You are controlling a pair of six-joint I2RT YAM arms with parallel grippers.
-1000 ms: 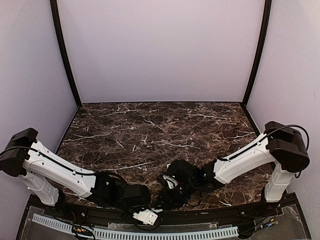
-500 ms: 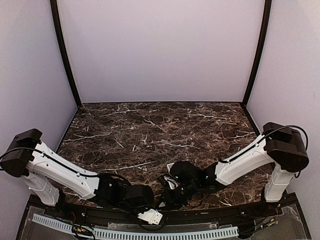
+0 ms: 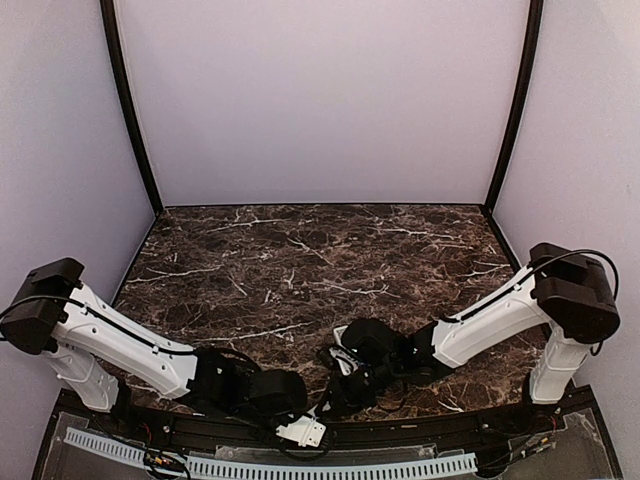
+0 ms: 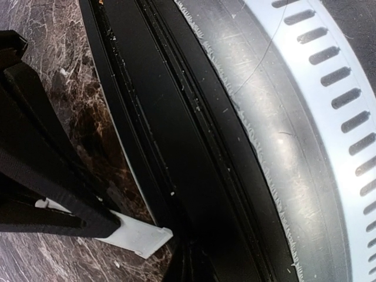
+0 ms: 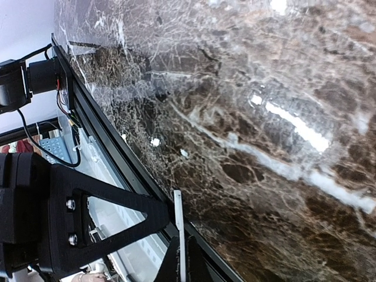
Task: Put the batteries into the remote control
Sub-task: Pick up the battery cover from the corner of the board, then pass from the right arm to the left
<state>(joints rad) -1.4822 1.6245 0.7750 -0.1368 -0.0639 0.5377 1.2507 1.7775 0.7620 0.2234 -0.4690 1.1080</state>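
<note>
My left gripper (image 4: 100, 226) is clamped shut on a thin white piece, bottom centre of the top view, at the surface's (image 5: 264, 117) near edge. My right gripper (image 5: 179, 247) is shut too, with a thin white edge (image 5: 177, 205) between its fingers.

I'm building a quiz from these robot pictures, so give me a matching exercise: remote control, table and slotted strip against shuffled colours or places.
Things:
1. remote control
2. table
3. slotted strip

Descriptions:
A. dark marble with white veins
B. not clearly in view
C. pale, running beyond the table's near edge

Pairs: 1-B, 2-A, 3-C
</note>
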